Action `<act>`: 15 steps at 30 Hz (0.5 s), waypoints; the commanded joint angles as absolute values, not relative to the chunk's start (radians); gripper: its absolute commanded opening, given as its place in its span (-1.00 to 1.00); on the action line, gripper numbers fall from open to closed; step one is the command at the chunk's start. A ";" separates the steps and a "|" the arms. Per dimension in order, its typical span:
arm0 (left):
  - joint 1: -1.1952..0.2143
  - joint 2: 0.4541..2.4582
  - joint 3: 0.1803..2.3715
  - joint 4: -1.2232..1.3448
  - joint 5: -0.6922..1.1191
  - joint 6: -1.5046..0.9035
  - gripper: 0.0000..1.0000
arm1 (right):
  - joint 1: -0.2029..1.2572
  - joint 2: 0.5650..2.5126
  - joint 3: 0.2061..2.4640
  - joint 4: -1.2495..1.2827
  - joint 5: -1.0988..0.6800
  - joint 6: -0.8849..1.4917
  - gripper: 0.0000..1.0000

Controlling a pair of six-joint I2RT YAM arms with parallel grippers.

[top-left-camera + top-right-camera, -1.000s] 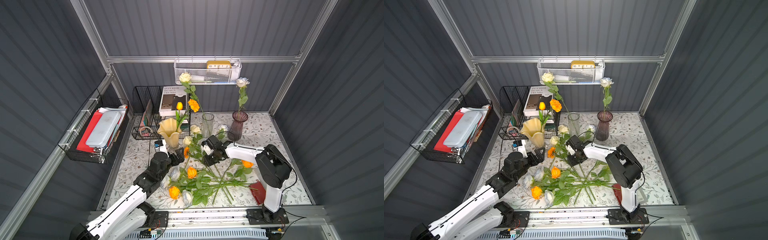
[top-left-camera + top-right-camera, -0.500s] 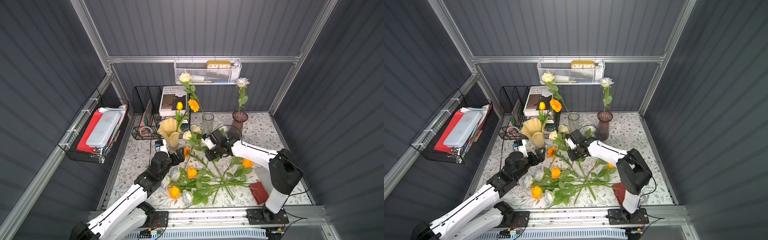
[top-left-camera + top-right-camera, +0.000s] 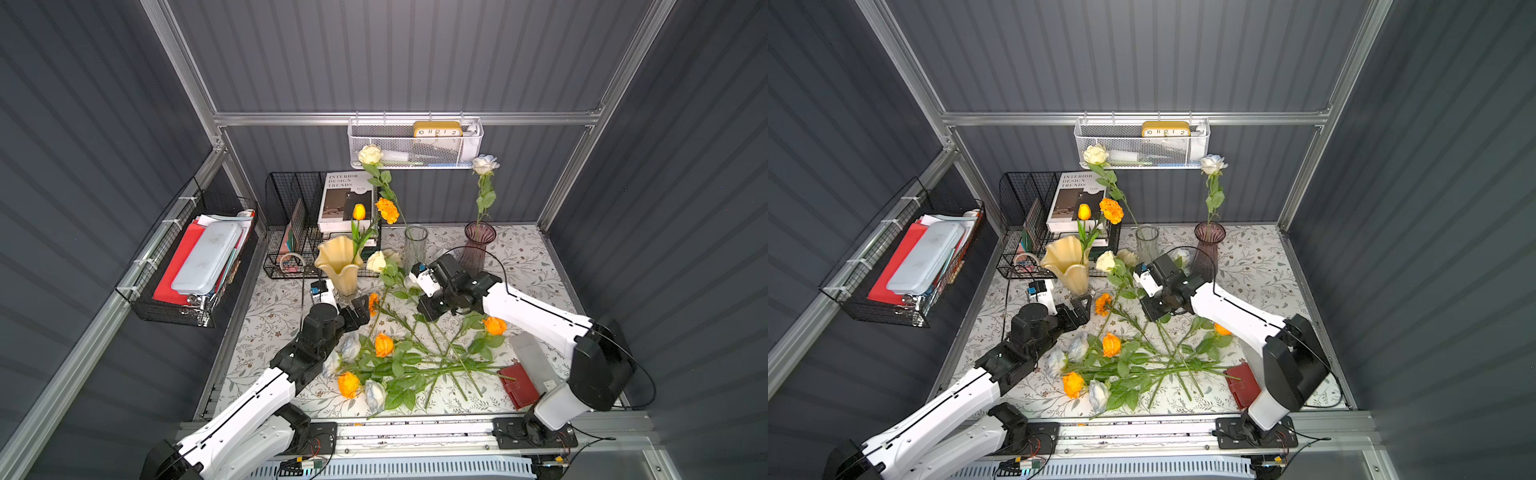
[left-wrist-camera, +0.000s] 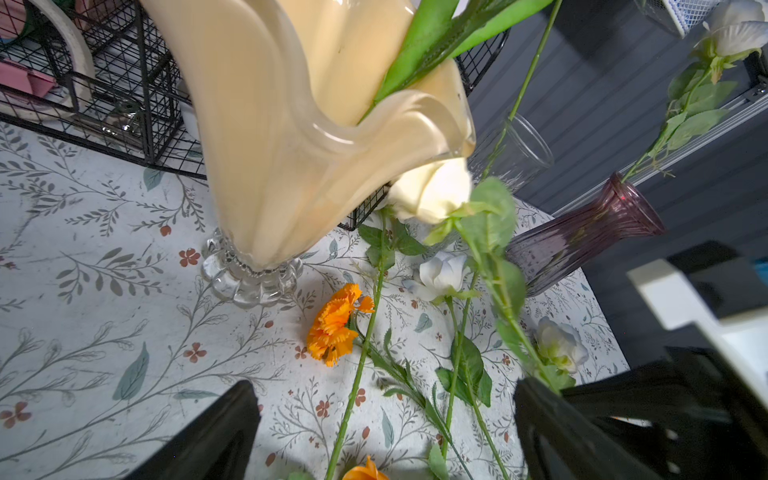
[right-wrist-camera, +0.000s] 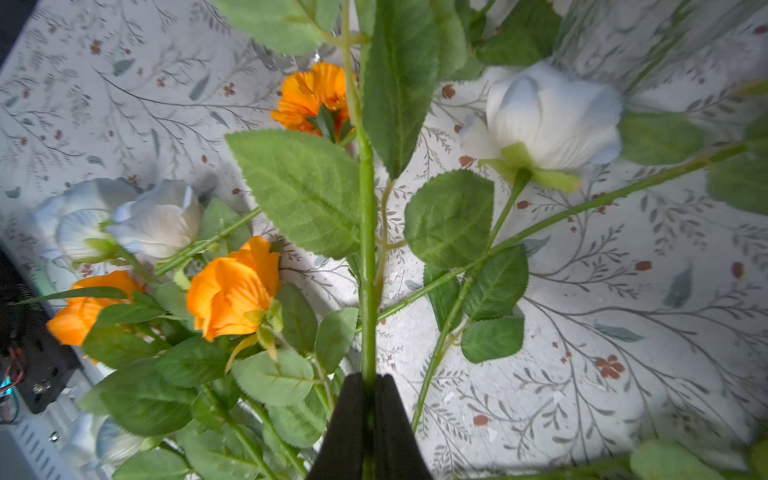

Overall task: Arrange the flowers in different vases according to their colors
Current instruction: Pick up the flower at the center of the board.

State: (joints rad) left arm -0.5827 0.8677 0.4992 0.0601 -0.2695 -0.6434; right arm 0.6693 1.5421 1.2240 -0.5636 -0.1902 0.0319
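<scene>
My right gripper [image 3: 427, 309] [image 5: 368, 380] is shut on the green stem [image 5: 366, 208] of a cream-yellow rose [image 3: 376, 261] [image 4: 432, 191], which is raised off the table near the clear glass vase [image 3: 415, 245]. That vase holds a tall cream rose [image 3: 370, 154]. The pale yellow vase [image 3: 337, 259] holds an orange tulip [image 3: 358, 211], and the purple vase [image 3: 478, 245] holds a white rose [image 3: 484, 164]. My left gripper [image 3: 359, 309] [image 4: 384, 419] stands open well above the cloth by an orange marigold [image 4: 336, 322]. The other flowers [image 3: 395, 361] lie heaped at the front.
A black wire rack [image 3: 291, 224] with a book stands behind the yellow vase. A red wallet [image 3: 519, 384] and a clear box [image 3: 532, 357] lie at the front right. A white mesh basket [image 3: 415, 143] hangs on the back wall, and a black one [image 3: 187, 266] on the left wall.
My right gripper has shut on the cream rose's stem and carried it almost straight up. The left arm has hardly moved and stays open.
</scene>
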 commanded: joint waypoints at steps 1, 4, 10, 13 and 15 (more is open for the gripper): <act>-0.580 0.856 0.477 0.078 -0.266 -0.630 0.98 | 0.674 1.437 1.194 -0.643 -0.234 0.002 -1.00; -0.579 0.847 0.470 0.076 -0.266 -0.630 0.98 | 0.678 1.334 1.176 -0.686 -0.285 -0.009 -1.00; -0.580 0.851 0.459 0.087 -0.258 -0.634 0.98 | 0.680 1.097 1.140 -0.631 -0.378 -0.018 -1.00; -0.580 0.858 0.456 0.092 -0.258 -0.634 0.98 | 0.681 1.003 1.153 -0.567 -0.378 -0.013 -1.00; -0.580 0.862 0.454 0.099 -0.254 -0.633 0.98 | 0.680 0.961 1.181 -0.515 -0.345 -0.017 -1.00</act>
State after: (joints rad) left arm -0.5827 0.8589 0.4709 0.0757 -0.2642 -0.6434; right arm 0.6777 1.0012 1.1477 -0.5999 -0.3393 -0.0021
